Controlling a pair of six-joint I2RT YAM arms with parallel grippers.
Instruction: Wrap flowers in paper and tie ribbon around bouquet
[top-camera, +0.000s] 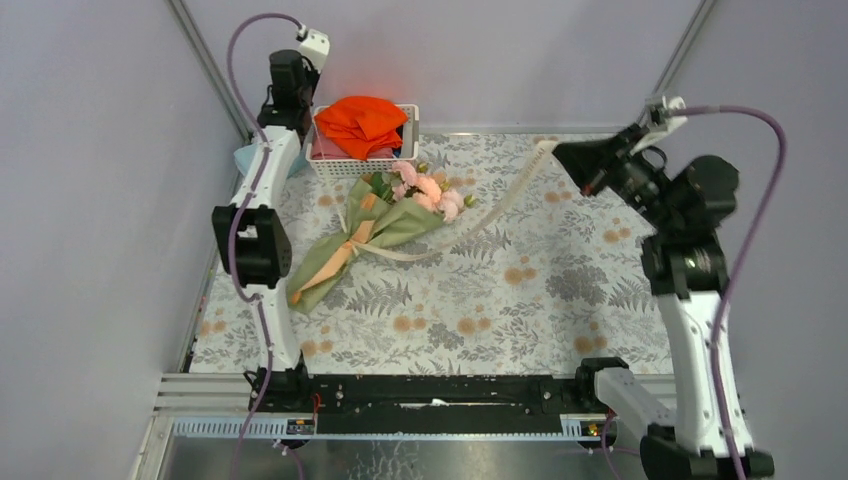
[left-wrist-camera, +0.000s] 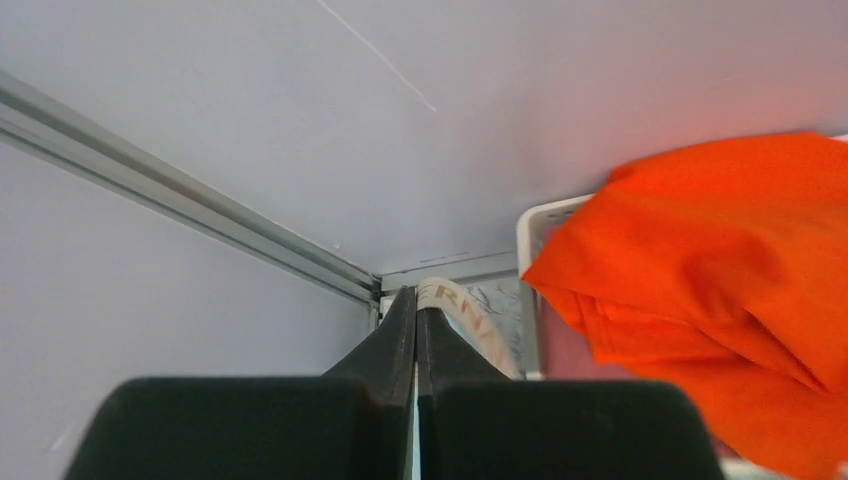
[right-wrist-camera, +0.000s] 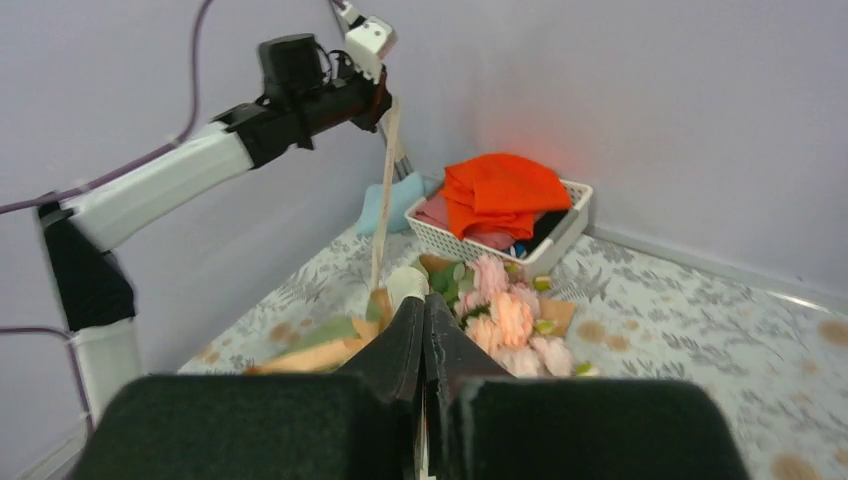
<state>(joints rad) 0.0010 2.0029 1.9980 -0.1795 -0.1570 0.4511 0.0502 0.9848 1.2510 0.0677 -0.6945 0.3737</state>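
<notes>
Ribbon (top-camera: 527, 168) of cream satin runs from the left gripper (left-wrist-camera: 415, 305), clamped on one end, round the olive-green paper bouquet (top-camera: 372, 226) of pink blooms lying left of centre, to the right gripper (top-camera: 562, 153) clamped on the other, seemingly spread for knotting.

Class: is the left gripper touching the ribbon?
Touching. Left wrist view shows the ribbon pinched between the left gripper's shut fingertips; right wrist view shows it hanging from them.

The bouquet (top-camera: 370, 232) lies on the table (top-camera: 520, 310) at far left, touching the front of the basket (top-camera: 350, 168), with a cloth (top-camera: 360, 122) in the basket. The ribbon (top-camera: 500, 200) runs from the bouquet's middle rightward to my right gripper (top-camera: 560, 152). It also runs up to my left gripper (left-wrist-camera: 415, 300) by the far-left corner.
</notes>
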